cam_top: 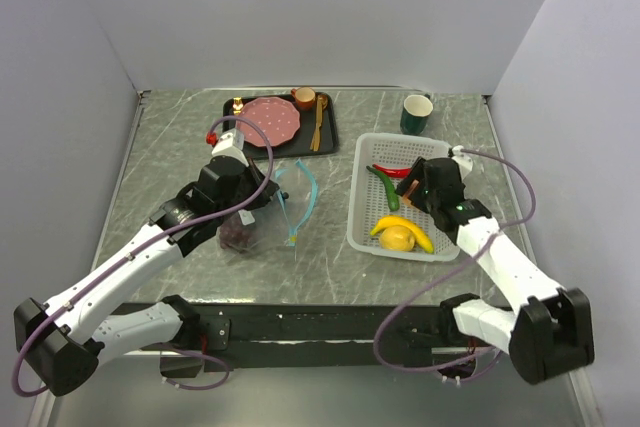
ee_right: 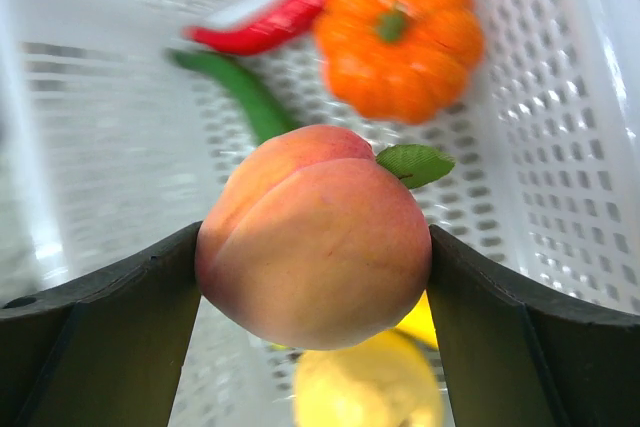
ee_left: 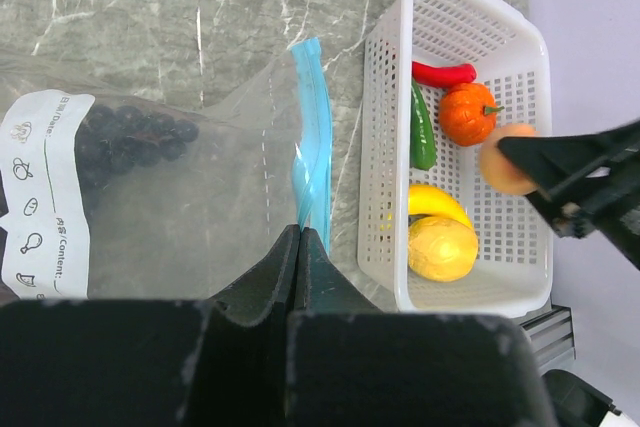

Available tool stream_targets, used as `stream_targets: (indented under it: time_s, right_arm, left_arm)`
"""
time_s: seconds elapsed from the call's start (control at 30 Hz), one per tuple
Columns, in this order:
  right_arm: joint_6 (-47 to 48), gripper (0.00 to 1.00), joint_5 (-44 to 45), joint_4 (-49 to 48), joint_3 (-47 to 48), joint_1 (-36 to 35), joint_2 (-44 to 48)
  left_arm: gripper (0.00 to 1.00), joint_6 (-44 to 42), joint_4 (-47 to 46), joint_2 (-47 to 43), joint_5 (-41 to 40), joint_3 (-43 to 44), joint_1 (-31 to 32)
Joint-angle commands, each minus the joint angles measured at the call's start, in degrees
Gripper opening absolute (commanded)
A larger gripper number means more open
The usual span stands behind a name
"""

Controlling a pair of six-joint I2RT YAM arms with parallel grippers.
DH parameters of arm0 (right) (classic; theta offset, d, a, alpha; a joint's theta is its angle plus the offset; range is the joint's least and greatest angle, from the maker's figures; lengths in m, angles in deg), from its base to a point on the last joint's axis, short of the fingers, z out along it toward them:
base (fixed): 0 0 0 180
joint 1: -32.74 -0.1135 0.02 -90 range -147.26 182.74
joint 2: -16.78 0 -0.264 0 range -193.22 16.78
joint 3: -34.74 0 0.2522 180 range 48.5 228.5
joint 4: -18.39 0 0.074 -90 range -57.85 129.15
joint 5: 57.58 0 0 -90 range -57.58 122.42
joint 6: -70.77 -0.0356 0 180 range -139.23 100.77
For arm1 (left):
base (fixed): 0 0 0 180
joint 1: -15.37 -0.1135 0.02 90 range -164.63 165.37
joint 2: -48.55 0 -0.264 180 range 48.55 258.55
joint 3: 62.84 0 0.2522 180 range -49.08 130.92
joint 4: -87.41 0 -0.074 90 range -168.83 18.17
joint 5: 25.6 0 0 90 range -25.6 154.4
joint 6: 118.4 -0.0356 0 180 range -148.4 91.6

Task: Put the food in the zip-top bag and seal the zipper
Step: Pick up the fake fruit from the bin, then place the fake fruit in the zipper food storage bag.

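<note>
The right tool [cam_top: 424, 184] grasps a peach [ee_right: 312, 235] just above the white mesh basket [ee_left: 530, 67]. The left tool [ee_left: 298, 247] is clenched on the zipper [ee_left: 315, 147] of the zip-top bag [ee_left: 200, 207], which lies left of the basket on the desk [ee_left: 150, 37]. Carry the peach left and release it only once it is inside the mouth.

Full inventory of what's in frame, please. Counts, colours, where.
zip-top bag: 1, clear, table left-centre
zipper: 1, teal, bag mouth
grapes: 1 bunch, dark purple, inside bag
basket: 1, white mesh, right of bag
red chili: 1, in basket
green pepper: 1, in basket
pumpkin: 1, orange, in basket
banana: 1, yellow, in basket
lemon: 1, yellow, in basket
peach: 1, orange-pink, above basket
tray: 1, black, far centre
plate: 1, pink, on tray
orange cup: 1, on tray
cutlery: gold, on tray
green cup: 1, dark, behind basket
left gripper: shut on bag edge
right gripper: gripping peach
</note>
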Motion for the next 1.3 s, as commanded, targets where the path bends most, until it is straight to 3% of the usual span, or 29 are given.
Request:
stream_targets:
  time_s: [0.0, 0.13, 0.27, 0.5, 0.87, 1.27]
  right_arm:
    - [1.0, 0.58, -6.1, -6.8, -1.1, 0.2, 6.7]
    - [1.0, 0.57, -16.9, -9.4, -0.3, 0.0, 7.7]
    - [0.5, 0.59, -22.1, -13.7, -0.3, -2.6, 7.6]
    - [-0.2, 0.59, -25.6, -17.4, 3.8, -10.1, 3.5]
    - [-3.4, 0.59, -30.4, -24.2, 11.6, -18.8, -11.0]
    - [-3.4, 0.59, -31.3, -22.7, 19.2, -25.2, -22.5]
  left_arm:
    - [0.01, -0.1, -0.6, -0.5, -0.6, 0.6, 0.0]
    - [0.01, 0.0, -1.1, -0.3, -0.5, 0.6, 0.0]
    - [0.01, 0.3, -1.4, -0.2, 0.1, 0.7, 0.0]
    - [0.01, 0.1, -1.6, 1.0, 0.9, 1.5, 0.0]
    - [0.01, 0.5, -2.1, 0.5, 1.4, 1.2, 0.0]
    - [0.01, 0.2, -2.4, 1.1, 1.9, 1.8, 0.0]
